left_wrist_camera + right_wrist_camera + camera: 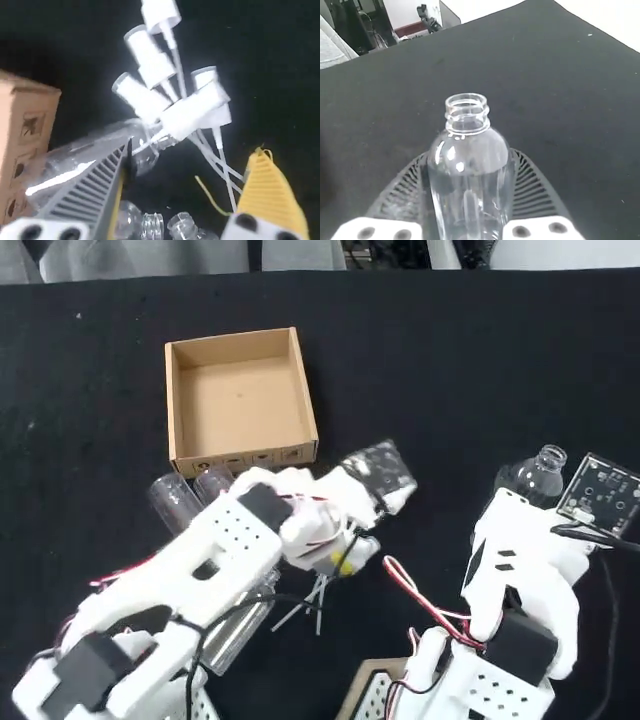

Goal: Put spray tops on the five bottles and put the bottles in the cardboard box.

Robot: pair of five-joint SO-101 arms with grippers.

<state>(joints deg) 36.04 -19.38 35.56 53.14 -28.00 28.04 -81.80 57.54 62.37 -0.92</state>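
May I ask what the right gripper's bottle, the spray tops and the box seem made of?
Bottle: clear glossy plastic, probably; see-through with highlights.
Spray tops: white, smooth plastic, it seems, with thin tubes.
Box: brown matte cardboard, raw edges.

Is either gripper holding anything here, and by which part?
The right gripper holds an uncapped clear bottle by its body. The left gripper is open, holding nothing.

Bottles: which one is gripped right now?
The uncapped bottle clamped in the right gripper, apart from the rest; the other bottles lie by the cardboard box.
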